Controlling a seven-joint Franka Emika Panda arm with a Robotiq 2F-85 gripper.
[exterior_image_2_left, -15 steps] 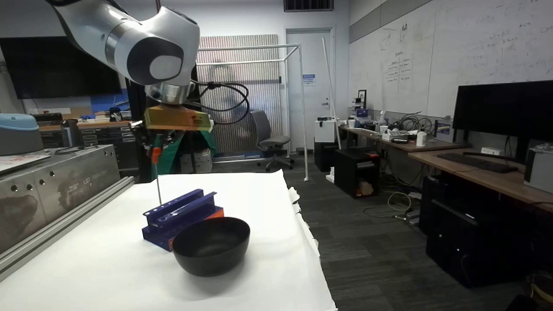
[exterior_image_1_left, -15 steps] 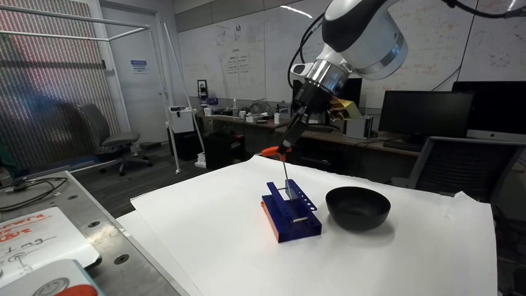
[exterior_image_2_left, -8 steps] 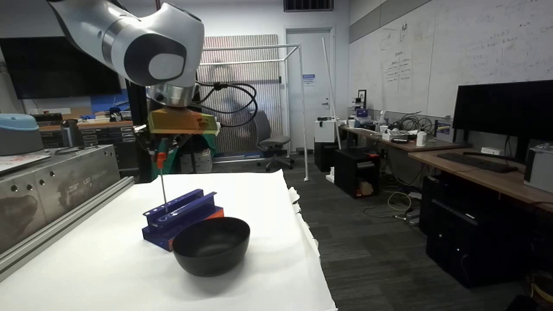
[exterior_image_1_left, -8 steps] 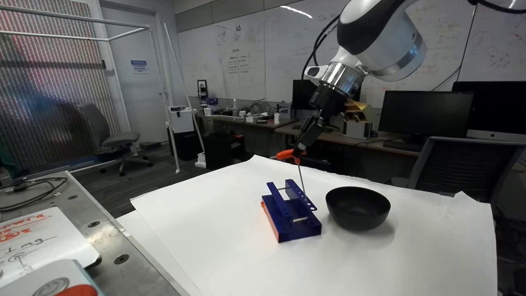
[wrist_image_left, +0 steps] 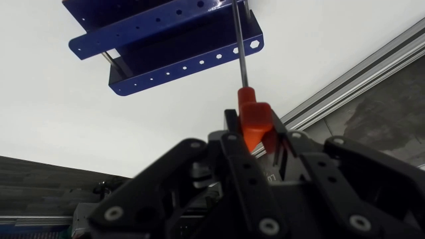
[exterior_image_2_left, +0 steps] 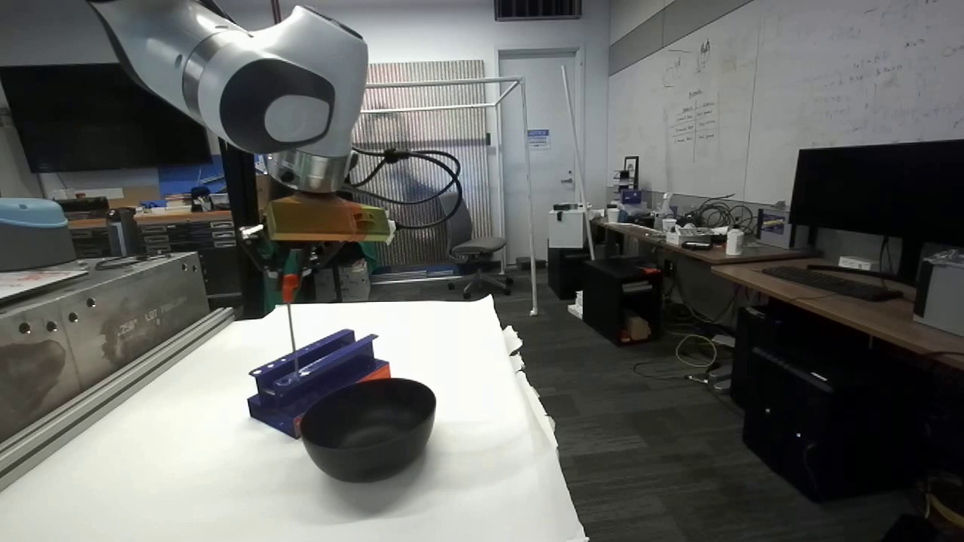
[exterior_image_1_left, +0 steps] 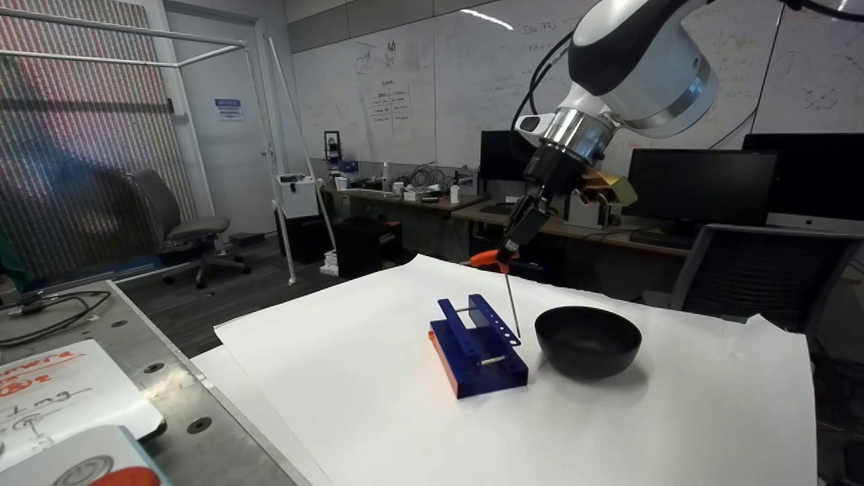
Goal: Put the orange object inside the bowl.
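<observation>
The orange object is a tool with an orange-red handle (exterior_image_1_left: 484,258) and a thin metal rod pointing down. Its handle also shows in an exterior view (exterior_image_2_left: 290,287) and in the wrist view (wrist_image_left: 246,94). My gripper (exterior_image_1_left: 507,252) is shut on the handle, with a finger on each side of it in the wrist view (wrist_image_left: 255,120). The rod tip hangs close to the blue holder; I cannot tell if they touch. The round black bowl (exterior_image_1_left: 587,347) stands upright on the white-covered table, and also shows in an exterior view (exterior_image_2_left: 369,440). The bowl is out of the wrist view.
A dark-blue holder (exterior_image_1_left: 489,381) with two raised, holed rails stands beside the bowl; it also shows in an exterior view (exterior_image_2_left: 275,414) and the wrist view (wrist_image_left: 186,66). A metal bench (exterior_image_2_left: 98,324) borders the white table cover (exterior_image_2_left: 188,467).
My gripper and the orange tool have moved toward the bowl and slightly lower, the rod passing from the holder's middle to its bowl-side rail. Holder and bowl have not moved.
</observation>
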